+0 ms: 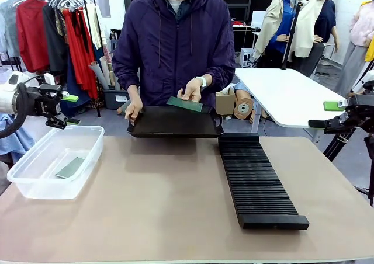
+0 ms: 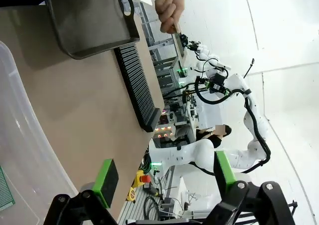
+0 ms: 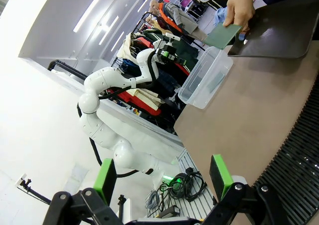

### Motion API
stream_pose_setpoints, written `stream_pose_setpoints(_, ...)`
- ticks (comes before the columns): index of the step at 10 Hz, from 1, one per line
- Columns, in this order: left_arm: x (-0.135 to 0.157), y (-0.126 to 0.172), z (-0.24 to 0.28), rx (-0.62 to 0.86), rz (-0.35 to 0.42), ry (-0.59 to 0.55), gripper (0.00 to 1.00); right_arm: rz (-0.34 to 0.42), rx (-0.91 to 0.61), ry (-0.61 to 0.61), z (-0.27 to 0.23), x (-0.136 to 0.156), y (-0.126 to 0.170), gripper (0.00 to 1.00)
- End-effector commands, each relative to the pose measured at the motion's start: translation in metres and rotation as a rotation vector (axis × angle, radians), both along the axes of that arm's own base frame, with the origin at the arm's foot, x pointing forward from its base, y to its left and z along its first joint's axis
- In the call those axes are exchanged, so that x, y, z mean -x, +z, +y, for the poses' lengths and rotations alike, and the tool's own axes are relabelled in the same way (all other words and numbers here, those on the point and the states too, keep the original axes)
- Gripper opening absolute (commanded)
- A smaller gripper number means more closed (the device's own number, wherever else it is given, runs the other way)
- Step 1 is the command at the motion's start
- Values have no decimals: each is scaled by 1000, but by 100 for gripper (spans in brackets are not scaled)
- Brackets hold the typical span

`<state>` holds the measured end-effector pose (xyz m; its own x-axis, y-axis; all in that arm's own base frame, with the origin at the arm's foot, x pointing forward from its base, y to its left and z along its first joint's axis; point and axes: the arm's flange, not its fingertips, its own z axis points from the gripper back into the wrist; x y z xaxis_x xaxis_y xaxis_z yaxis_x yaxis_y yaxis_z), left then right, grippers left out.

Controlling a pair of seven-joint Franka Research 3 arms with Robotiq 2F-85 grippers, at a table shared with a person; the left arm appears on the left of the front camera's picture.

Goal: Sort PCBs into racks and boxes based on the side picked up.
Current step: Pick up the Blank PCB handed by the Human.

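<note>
A hand [image 3: 240, 8] covers part of the held PCB [image 3: 222, 36]; the rack [image 3: 299, 160] is cropped at the edge of the right wrist view.

Tabletop [image 1: 163, 217]: I read it as a smooth, matt tan sheet. Tray [image 1: 169, 124], at its far edge: black, smooth, faint sheen. Rack [image 1: 257, 182], just beside the tray's right corner: black, ribbed, matt. Box [image 1: 35, 188], left of the tray: clear glossy plastic, as I see it. Pale PCB [image 1: 70, 167] inside it: matt. Dark PCB [image 1: 184, 104] above the tray: dull green. Jacket [image 1: 175, 48] behind the tray: purple cloth, soft folds.
</note>
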<state>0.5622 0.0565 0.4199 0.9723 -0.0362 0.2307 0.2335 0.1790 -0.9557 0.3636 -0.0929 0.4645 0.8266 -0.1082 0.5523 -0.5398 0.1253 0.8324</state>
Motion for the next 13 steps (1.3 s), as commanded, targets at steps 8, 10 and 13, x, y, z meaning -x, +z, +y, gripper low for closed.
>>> stream_pose_setpoints(8,-1,2,1,-1,-4,-3,100,-5,-3,3,0,1,1,100)
stream_pose_setpoints(10,-1,2,1,-1,-4,-3,100,-5,-3,3,0,1,1,100)
stream_pose_setpoints(13,-1,2,1,-1,-4,-3,100,0,0,0,0,0,0,100)
